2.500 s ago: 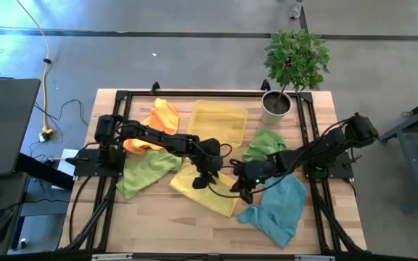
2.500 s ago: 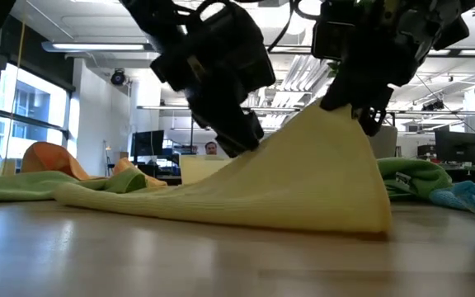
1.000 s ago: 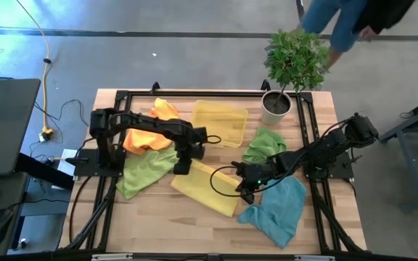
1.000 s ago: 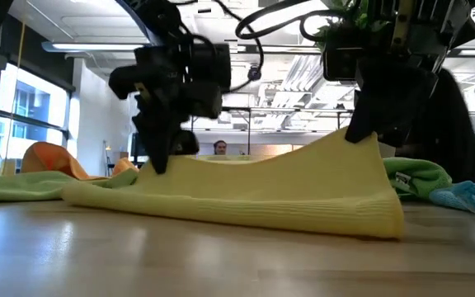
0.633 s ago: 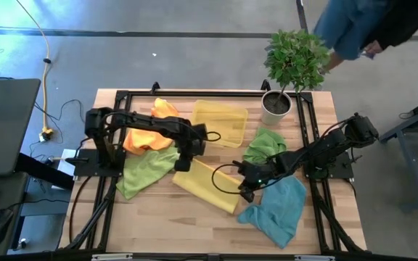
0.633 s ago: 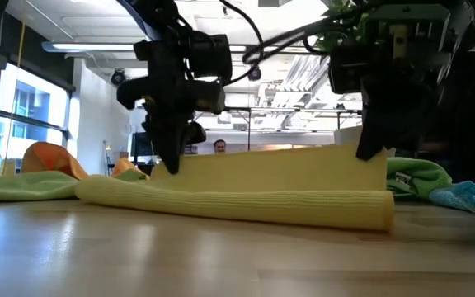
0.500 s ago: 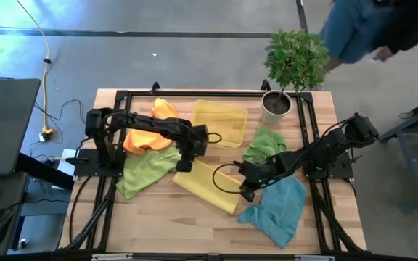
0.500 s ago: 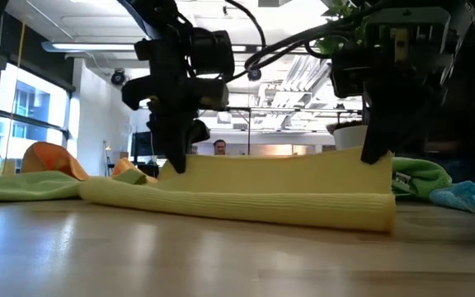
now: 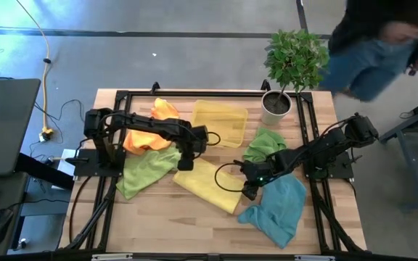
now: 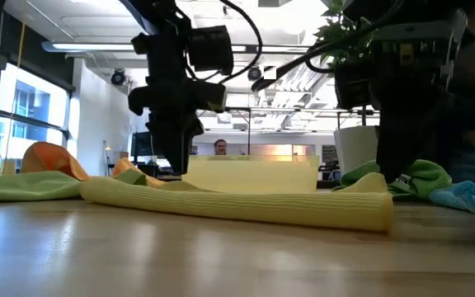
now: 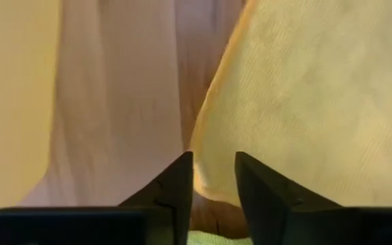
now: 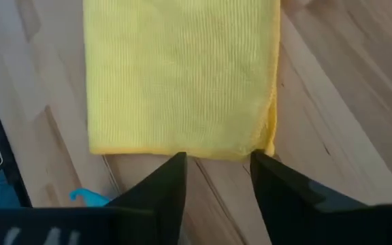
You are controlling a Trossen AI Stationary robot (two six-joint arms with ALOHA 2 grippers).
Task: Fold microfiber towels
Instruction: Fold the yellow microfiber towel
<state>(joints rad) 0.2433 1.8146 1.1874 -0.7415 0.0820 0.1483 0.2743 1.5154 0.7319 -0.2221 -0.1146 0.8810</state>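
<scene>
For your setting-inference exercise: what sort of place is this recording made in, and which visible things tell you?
Probably an open-plan robotics lab or office: ceiling strip lights and desk monitors behind the wooden table, plus a laptop beside it on a concrete floor.

Yellow tray [image 9: 220, 123] and potted plant [image 9: 293, 69] along the table's [image 9: 180, 225] far edge.

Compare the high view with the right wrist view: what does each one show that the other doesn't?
High view only: orange cloth, light green cloth, shallow yellow plastic tray, potted plant, left gripper at the towel's far end.

Right wrist view only: the folded towel's ribbed weave and stitched near edge, lying just ahead of the open dark fingers.

Both: folded yellow microfiber towel on the wooden table, teal blue cloth, right gripper.
</scene>
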